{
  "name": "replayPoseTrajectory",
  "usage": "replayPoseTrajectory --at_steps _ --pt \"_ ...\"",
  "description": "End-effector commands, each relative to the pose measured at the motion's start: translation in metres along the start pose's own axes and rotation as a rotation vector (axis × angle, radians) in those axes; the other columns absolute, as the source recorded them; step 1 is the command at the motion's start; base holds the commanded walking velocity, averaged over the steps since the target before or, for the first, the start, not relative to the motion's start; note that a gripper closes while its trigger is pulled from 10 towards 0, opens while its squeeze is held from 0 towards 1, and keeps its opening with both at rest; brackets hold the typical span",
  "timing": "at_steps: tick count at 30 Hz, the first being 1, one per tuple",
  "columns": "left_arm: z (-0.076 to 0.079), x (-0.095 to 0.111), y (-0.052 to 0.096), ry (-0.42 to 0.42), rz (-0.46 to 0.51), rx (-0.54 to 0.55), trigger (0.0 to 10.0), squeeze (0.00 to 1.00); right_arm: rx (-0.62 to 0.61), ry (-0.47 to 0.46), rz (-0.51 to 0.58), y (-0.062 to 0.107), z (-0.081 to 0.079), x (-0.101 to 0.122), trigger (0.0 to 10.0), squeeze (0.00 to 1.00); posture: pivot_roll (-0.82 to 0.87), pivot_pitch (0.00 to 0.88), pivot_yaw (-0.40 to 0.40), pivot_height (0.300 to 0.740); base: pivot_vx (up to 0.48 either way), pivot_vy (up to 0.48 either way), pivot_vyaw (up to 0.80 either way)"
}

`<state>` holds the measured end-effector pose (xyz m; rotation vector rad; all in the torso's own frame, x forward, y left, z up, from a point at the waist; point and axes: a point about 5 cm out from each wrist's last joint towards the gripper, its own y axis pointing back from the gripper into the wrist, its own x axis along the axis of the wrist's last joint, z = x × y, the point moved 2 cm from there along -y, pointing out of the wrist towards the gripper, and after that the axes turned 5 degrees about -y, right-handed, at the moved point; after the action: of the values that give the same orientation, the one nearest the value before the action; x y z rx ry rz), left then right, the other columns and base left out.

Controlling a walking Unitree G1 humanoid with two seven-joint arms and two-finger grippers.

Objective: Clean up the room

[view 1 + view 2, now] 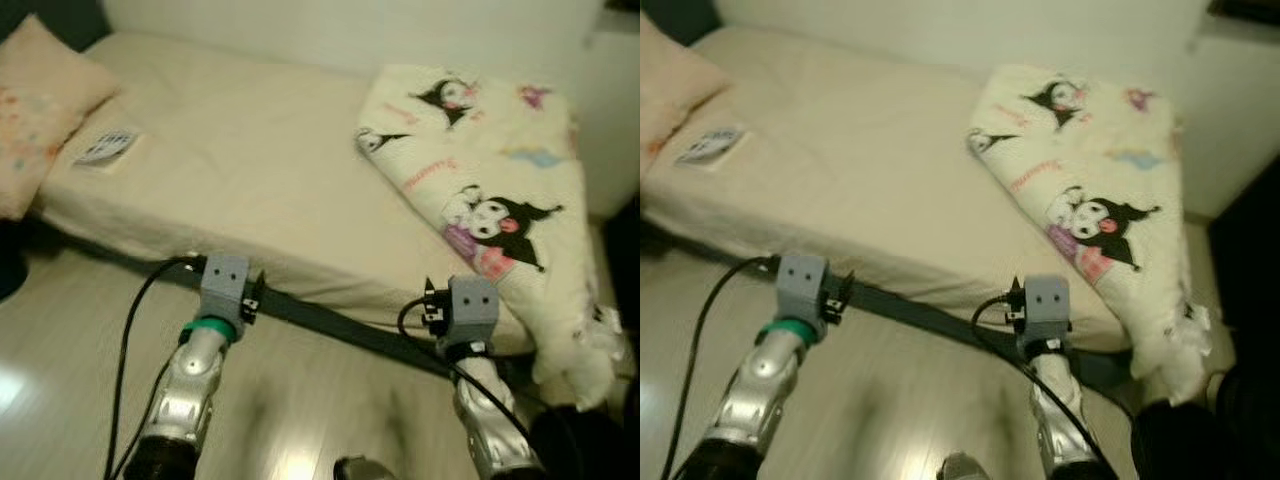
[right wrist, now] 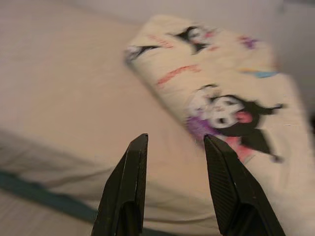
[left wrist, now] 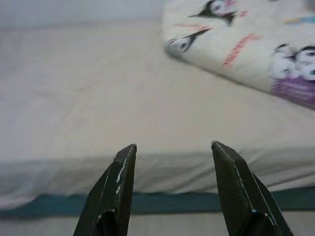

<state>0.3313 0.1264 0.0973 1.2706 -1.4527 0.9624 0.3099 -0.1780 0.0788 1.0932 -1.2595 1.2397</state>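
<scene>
A low bed [image 1: 240, 170] with a cream sheet lies before me. A folded cartoon-print blanket [image 1: 480, 180] covers its right side and hangs over the near edge. A small printed packet [image 1: 107, 147] rests near the left end, beside a peach pillow [image 1: 40, 100]. My left gripper [image 3: 172, 150] is open, held just short of the bed's near edge with nothing between its fingers. My right gripper [image 2: 174, 142] is open too, pointing at the blanket [image 2: 216, 98] from in front of the bed.
A dark bed frame strip [image 1: 330, 325] runs along the mattress base. Pale wood floor [image 1: 80, 340] lies under my arms. A white wall [image 1: 350, 30] stands behind the bed. A dark object [image 1: 590, 440] sits at the lower right.
</scene>
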Motion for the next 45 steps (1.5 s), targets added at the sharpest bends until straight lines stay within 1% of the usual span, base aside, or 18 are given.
replayPoseTrajectory --at_steps 1,28,45 --pt "-0.0030 -0.0127 0.0056 -0.008 -0.043 0.003 10.0 0.00 -0.002 -0.006 -0.029 0.0057 -0.0015 -0.0080 10.0 0.00 -0.16 0.050 0.060 0.725 0.000 0.000 -0.80" --pt "-0.0007 -0.0131 0.0055 -0.015 -0.042 -0.008 10.0 0.00 -0.002 -0.011 -0.023 0.0059 -0.0019 -0.0070 10.0 0.00 -0.16 0.052 0.062 0.725 0.000 0.000 -0.80" --pt "-0.0028 -0.0158 0.0073 -0.039 -0.048 -0.004 10.0 0.00 0.009 0.000 -0.017 0.0059 -0.0039 -0.0060 10.0 0.00 -0.15 0.055 0.059 0.725 0.000 0.000 0.00"
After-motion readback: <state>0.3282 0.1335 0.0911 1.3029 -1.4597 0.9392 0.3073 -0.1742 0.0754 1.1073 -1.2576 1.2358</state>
